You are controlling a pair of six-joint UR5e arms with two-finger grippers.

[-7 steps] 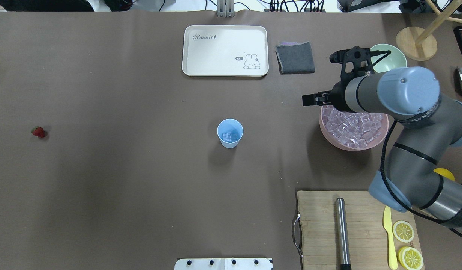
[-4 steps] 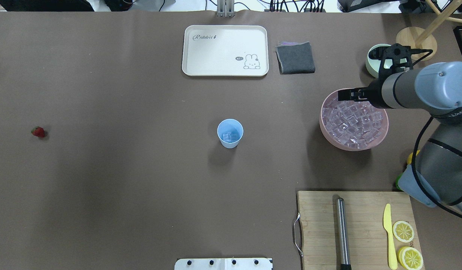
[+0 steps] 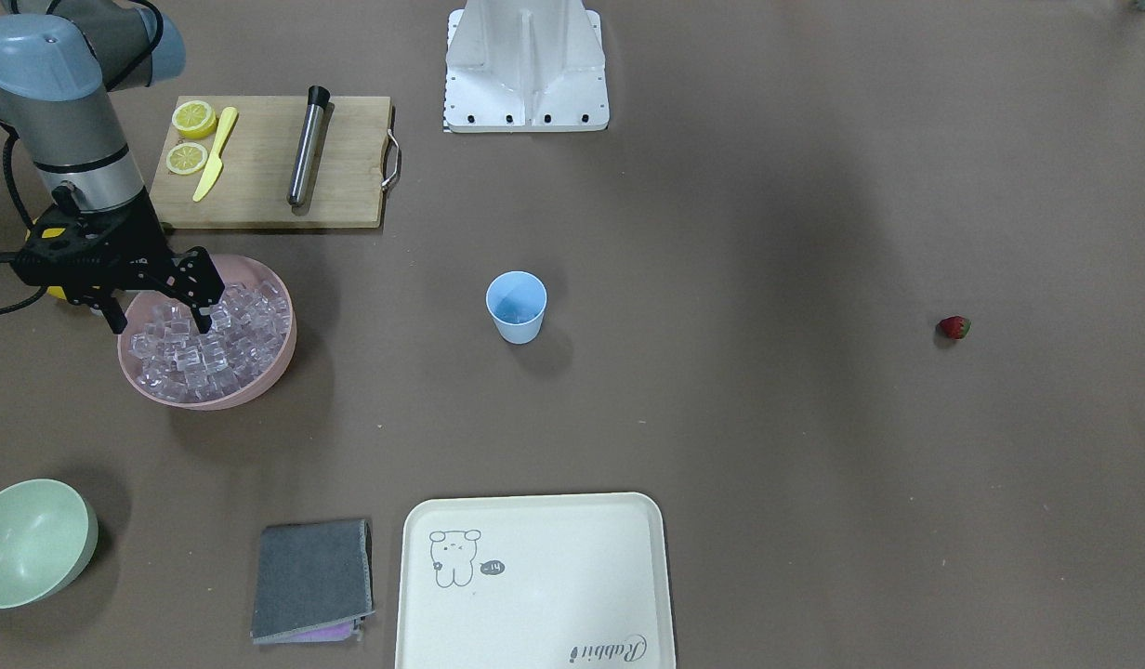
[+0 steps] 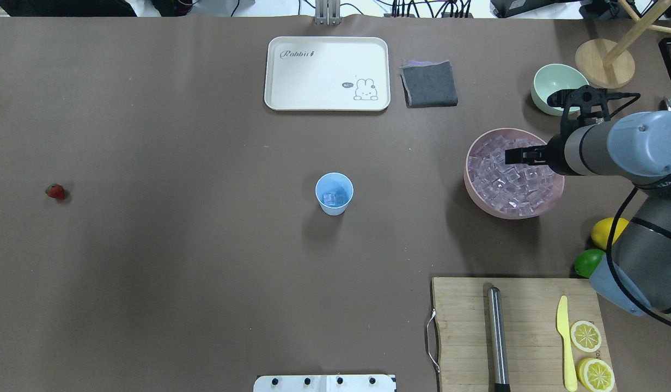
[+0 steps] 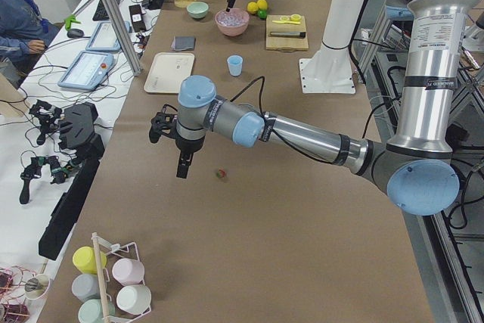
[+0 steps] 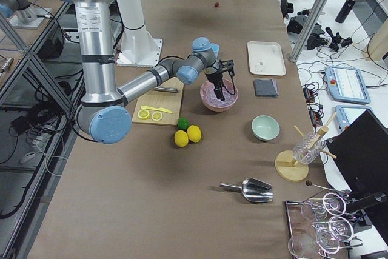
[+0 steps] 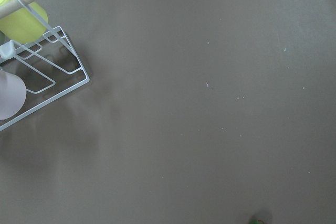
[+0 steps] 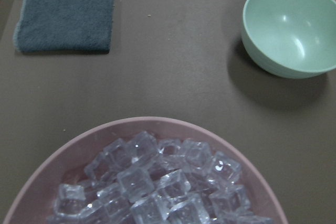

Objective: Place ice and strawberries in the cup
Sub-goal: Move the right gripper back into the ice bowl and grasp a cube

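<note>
The light blue cup [image 4: 334, 193] stands mid-table with a few cubes of ice in it, also seen from the front [image 3: 516, 307]. A pile of ice [image 4: 504, 179] fills the pink bowl [image 4: 473, 188] at the right. My right gripper [image 3: 161, 321] hangs open over that pile, fingertips down near the cubes, nothing held. The strawberry [image 4: 55, 191] lies alone far left on the table. My left gripper [image 5: 181, 163] hovers above the table close to the strawberry [image 5: 221, 175]; I cannot tell whether it is open or shut.
A white rabbit tray [image 4: 327, 73], a grey cloth [image 4: 428, 83] and a pale green bowl [image 4: 550, 81] sit at the far side. A cutting board [image 4: 461, 332] holds a steel rod, yellow knife and lemon halves. A lemon [image 4: 608, 231] and lime [image 4: 586, 263] lie beside it.
My right gripper swung right from beside the pink bowl's left rim to over the ice pile. The cup and strawberry have not moved.
</note>
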